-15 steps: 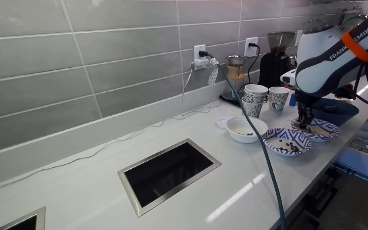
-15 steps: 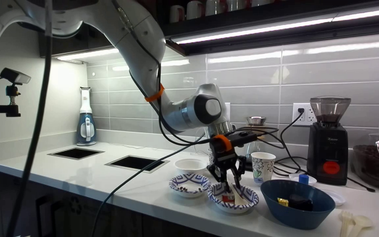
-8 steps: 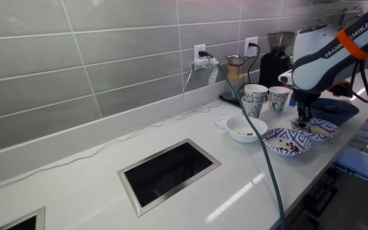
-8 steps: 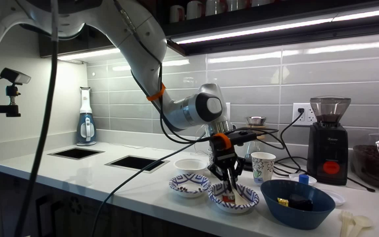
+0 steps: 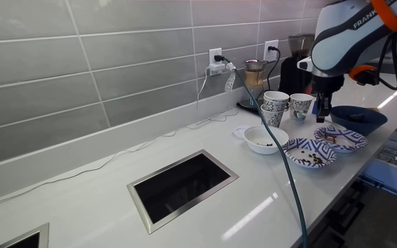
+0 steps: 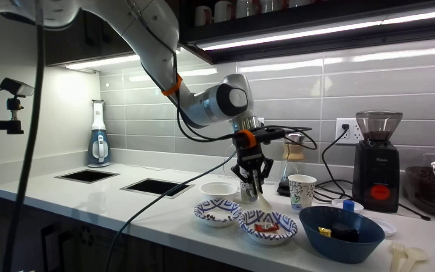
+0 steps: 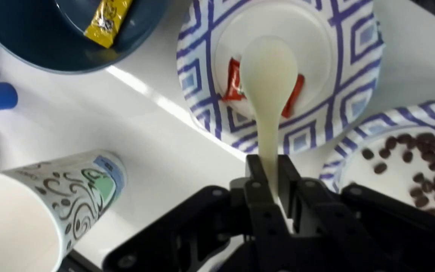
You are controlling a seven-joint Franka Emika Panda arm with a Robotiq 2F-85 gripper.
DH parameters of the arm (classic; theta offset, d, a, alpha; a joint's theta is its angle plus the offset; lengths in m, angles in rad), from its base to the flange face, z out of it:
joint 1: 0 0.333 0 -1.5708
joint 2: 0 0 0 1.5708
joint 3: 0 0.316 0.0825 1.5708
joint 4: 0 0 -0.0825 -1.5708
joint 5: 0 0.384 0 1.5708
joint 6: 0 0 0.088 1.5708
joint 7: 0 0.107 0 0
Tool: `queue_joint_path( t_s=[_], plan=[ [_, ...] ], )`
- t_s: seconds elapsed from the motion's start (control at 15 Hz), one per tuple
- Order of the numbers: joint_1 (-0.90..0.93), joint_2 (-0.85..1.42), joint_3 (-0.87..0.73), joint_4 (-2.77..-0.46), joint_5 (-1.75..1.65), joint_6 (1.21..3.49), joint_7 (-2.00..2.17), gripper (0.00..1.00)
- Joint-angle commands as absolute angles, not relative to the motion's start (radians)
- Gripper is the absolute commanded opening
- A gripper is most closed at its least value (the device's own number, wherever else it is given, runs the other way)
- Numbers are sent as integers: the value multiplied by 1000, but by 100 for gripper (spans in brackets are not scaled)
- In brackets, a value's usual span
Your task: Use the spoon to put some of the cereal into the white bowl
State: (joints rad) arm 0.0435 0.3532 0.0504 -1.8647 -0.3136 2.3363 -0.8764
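Gripping a pale spoon [image 7: 268, 79] by its handle, the tool [image 7: 270, 166] is narrowed to that thin stem. The spoon is held above the worktop [image 5: 91, 206], to one side of the bean bowl [image 6: 221, 205] and apart from it; no pieces show on its head. Inside the bean bowl, a patterned dish, lie dark, bean-like pieces [image 7: 430, 156] — presumably the cereal. Just beside the bean bowl sits the packet bowl [image 7: 353, 75], similarly patterned, with a red packet [image 7: 234, 81]. Just behind the bean bowl in an exterior view stands the white bowl [image 6: 217, 189], with a few dark bits [image 5: 269, 144] in it. Step in hand, as judged: approach to the pieces with the spoon already gripped; scooping not yet done. The next move likely calls for a sideways shift over the bean bowl, then lowering and tilting the head to slide beneath the pieces — with the handle firmly pinched against twisting.
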Motion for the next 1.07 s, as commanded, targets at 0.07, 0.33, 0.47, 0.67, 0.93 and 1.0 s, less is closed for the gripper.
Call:
queue_joint_path(
  t_s=[0.07, 0.33, 0.47, 0.67, 0.93, 1.0],
  plan=[
    [6, 198, 150, -1994, -52, 2338, -925, 3],
    [24, 102, 170, -2102, 123, 2435, -902, 3],
    [19, 68, 178, -2153, 232, 2498, -966, 3],
    [42, 121, 157, -2078, 152, 2436, -917, 13],
    [41, 127, 157, -2076, 152, 2436, -917, 3],
    [37, 131, 168, -2074, 215, 2424, -937, 3]
  ],
)
